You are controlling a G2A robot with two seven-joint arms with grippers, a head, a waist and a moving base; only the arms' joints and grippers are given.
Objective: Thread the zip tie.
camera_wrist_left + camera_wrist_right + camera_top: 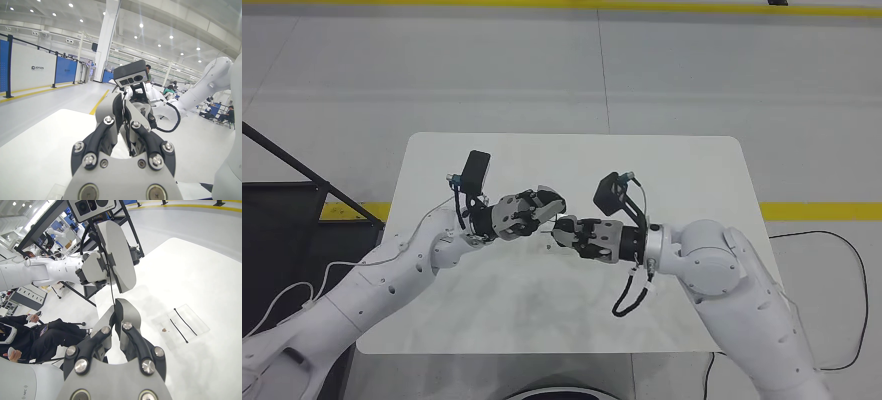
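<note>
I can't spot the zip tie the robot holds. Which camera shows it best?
The right wrist view: the zip tie is a clear black strand running from the right hand into the left hand. The top view gives a faint line between the hands; in the left wrist view the fingers mostly hide it.

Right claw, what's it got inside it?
A thin black zip tie is pinched in the right claw and runs up into the left claw. The bit squeezed inside the right claw is covered, so you can't see where it ends.
</note>
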